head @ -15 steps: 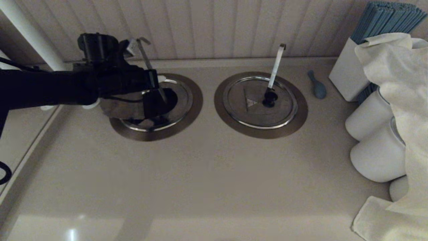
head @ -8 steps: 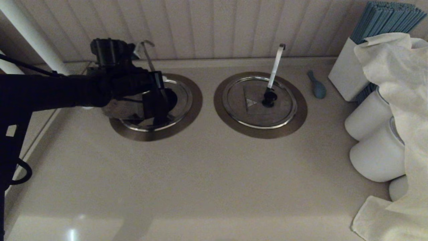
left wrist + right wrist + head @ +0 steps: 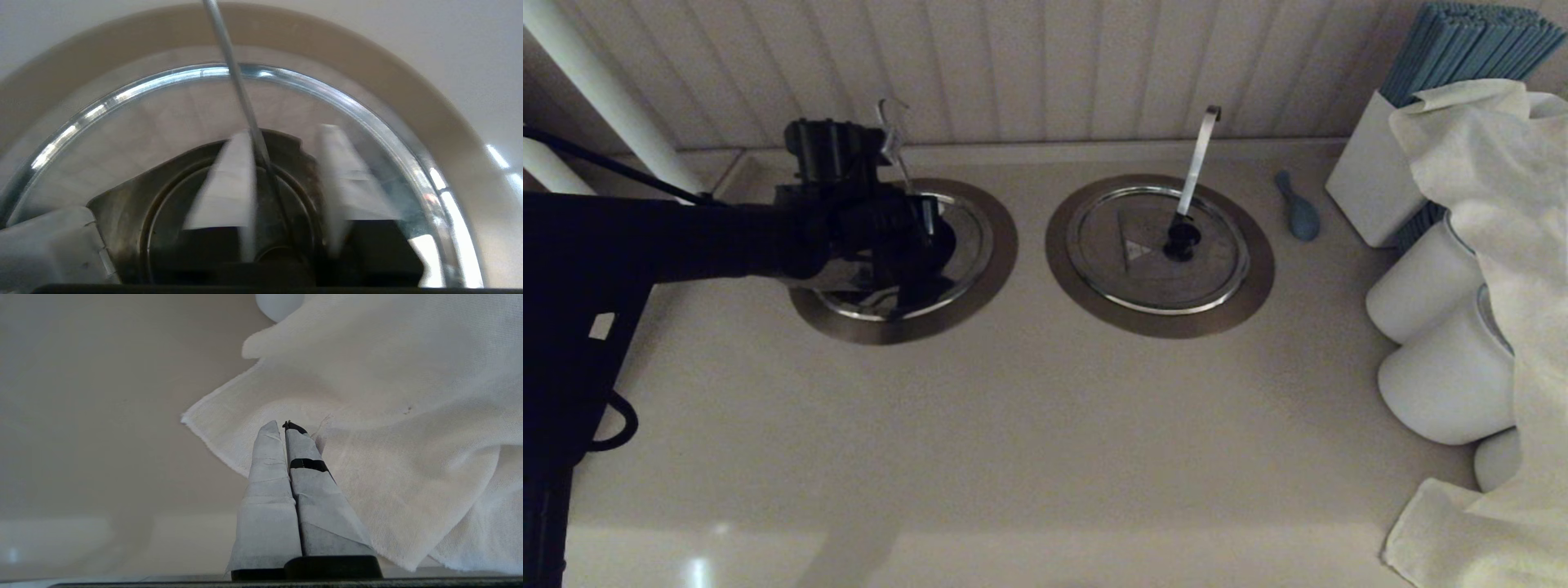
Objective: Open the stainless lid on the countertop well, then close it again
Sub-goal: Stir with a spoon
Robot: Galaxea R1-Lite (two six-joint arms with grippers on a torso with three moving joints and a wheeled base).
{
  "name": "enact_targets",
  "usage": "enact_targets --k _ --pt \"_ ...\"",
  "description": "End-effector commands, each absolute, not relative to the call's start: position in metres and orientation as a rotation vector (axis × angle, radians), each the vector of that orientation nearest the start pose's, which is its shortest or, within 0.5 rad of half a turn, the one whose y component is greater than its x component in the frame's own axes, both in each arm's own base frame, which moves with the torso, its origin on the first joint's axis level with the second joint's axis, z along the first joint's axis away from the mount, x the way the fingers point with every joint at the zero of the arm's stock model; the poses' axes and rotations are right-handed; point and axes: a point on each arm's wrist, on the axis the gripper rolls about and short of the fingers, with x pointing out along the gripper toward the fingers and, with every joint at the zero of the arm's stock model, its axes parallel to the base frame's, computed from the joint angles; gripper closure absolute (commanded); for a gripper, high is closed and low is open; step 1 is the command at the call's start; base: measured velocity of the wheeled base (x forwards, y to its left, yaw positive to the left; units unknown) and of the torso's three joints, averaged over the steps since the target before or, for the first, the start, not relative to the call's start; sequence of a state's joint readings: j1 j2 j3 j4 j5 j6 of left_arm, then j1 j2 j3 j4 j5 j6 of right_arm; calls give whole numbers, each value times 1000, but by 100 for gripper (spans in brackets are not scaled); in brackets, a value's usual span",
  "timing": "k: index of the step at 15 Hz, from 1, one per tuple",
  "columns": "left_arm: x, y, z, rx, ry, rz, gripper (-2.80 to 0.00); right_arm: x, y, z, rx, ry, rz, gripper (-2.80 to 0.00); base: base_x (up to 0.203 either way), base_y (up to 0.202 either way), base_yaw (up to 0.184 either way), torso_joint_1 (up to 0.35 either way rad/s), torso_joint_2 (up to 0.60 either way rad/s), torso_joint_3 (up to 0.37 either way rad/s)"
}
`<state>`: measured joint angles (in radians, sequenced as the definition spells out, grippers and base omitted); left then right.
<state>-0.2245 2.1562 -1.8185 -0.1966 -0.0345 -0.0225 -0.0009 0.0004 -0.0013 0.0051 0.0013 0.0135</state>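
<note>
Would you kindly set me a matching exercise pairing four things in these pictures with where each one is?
Things:
1. left gripper
2. right gripper
3. twin lid
4. blue spoon

Places:
a. on the counter beside the white box
b. above the white cloth
c. flat on the right-hand ring
d. over the stainless lid

Pairs: 1-d, 2-b, 3-c, 4-a.

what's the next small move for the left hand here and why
Probably open the left fingers further to let go of the ladle handle: in the left wrist view that handle runs between the parting fingers. The right hand is parked over the cloth.
</note>
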Motion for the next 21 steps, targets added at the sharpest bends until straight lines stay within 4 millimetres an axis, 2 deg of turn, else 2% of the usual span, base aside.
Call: enact_targets --k 1,5,15,17,18,20,21 --pt "444 -104 251 -10 133 -256 -280 -23 0 75 14 4 2 0 0 0 0 0 0 0" --pt "439 -104 260 -16 117 -264 -280 -23 0 75 14 4 2 0 0 0 0 0 0 0" --pt "446 -113 249 -18 116 -272 -280 -23 0 75 14 4 2 0 0 0 0 0 0 0" --pt "441 -101 268 -24 18 -213 -280 -23 0 75 14 3 2 0 0 0 0 0 0 0" --pt "432 -93 282 -28 -11 -194 -280 -23 0 75 14 5 2 0 0 0 0 0 0 0" --pt "404 -71 318 -35 -87 -150 -280 -23 0 75 14 4 2 0 0 0 0 0 0 0" --pt "393 -61 330 -36 -104 -128 -280 -23 0 75 14 6 2 0 0 0 0 0 0 0"
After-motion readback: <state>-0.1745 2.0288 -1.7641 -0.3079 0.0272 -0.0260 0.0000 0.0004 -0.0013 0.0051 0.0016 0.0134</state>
